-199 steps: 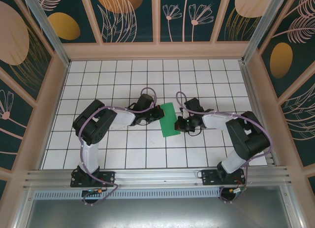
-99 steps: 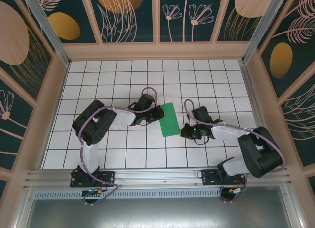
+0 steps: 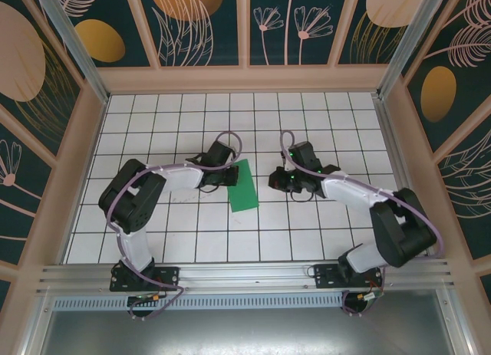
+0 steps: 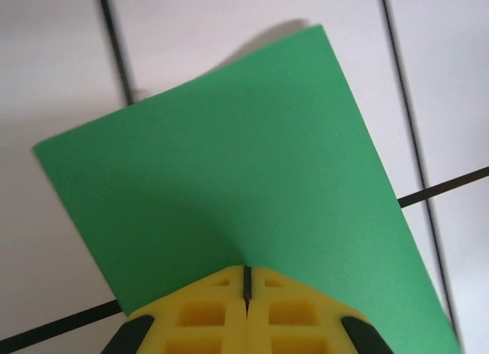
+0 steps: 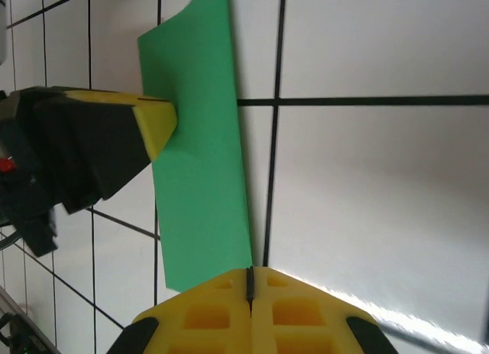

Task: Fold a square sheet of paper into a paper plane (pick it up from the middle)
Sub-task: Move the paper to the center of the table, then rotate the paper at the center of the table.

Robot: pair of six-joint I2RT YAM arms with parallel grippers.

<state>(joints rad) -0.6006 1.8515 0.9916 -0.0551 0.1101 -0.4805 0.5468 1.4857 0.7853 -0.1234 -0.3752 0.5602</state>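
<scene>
The square sheet of paper (image 3: 245, 186) is a bright-green oblong about one tile wide and two long, lying on the white grid table (image 3: 153, 125). No paper plane is in view. My left gripper (image 3: 230, 177) is shut on the middle of the sheet's left long edge. In the left wrist view the sheet (image 4: 229, 178) spreads out from the closed yellow tips (image 4: 247, 270). My right gripper (image 3: 273, 180) is shut and holds nothing, a little off the sheet's right edge. Its wrist view shows its tips (image 5: 250, 273) over the sheet's (image 5: 200, 155) corner, and the left gripper (image 5: 166, 118) across from it.
Raised wooden walls (image 3: 245, 79) with patterned panels close in the table on three sides. A metal rail (image 3: 245, 274) runs along the near edge by the arm bases. Both arms' cables (image 3: 230, 140) loop above the wrists.
The left gripper has drawn back to the left, and the green sheet has moved about a tile left with it. The right gripper swung back from the near side to beside the sheet's right edge.
</scene>
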